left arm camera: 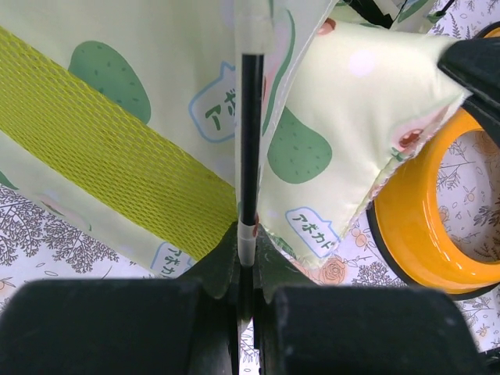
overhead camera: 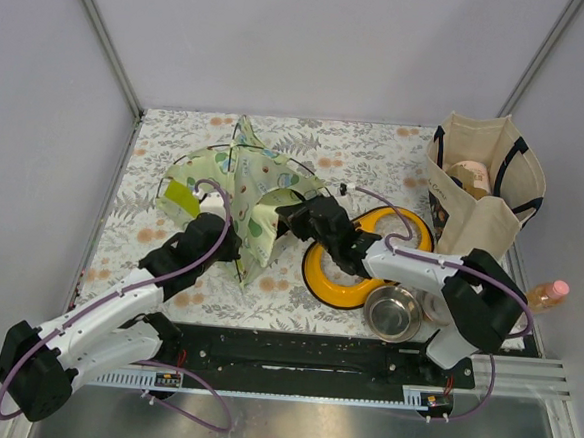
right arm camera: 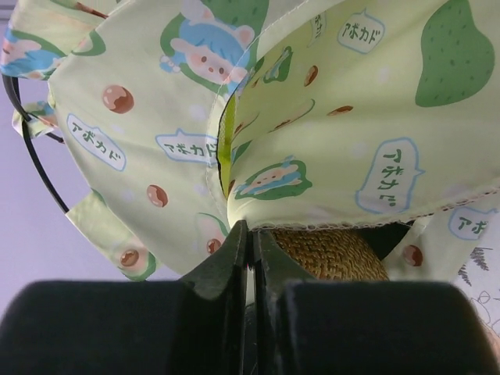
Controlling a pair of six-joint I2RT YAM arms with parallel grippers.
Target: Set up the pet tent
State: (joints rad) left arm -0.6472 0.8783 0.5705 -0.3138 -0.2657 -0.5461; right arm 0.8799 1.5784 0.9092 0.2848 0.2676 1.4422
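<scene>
Setup was half done: the tent [overhead camera: 244,191] sagged crumpled, left claw [left arm camera: 246,262] clamped on a pole [left arm camera: 251,133], right claw [right arm camera: 248,238] pinching its fabric.

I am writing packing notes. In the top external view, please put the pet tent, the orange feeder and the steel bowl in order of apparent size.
1. pet tent
2. orange feeder, partly covered, yet clearly smaller
3. steel bowl

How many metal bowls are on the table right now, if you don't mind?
1 for certain: a steel bowl at the near edge, beside the orange feeder. The right arm may hide another just beside it.
</scene>
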